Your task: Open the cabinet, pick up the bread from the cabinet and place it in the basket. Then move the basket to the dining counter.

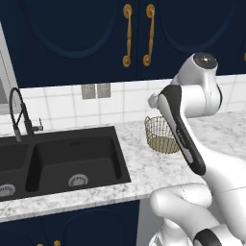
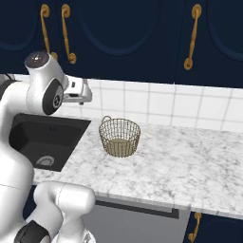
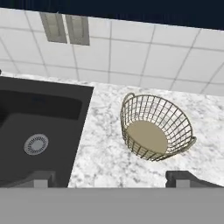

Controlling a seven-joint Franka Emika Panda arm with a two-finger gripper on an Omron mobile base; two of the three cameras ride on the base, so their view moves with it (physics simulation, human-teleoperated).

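I had the gripper (image 3: 111, 178) up over the marble counter (image 2: 190, 161), fingers wide apart, nothing btwn them. Basket (image 3: 156, 127) sat at 3 o'clock, sink (image 3: 30, 131) at 9. Cabinet (image 1: 72, 33) doors shut.

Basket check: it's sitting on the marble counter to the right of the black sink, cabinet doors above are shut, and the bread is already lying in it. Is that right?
Not quite. The basket is empty: the hand view looks straight into it and shows only its bare tan bottom. The rest holds: it stands on the marble counter to the right of the black sink, and the cabinet doors above are shut.
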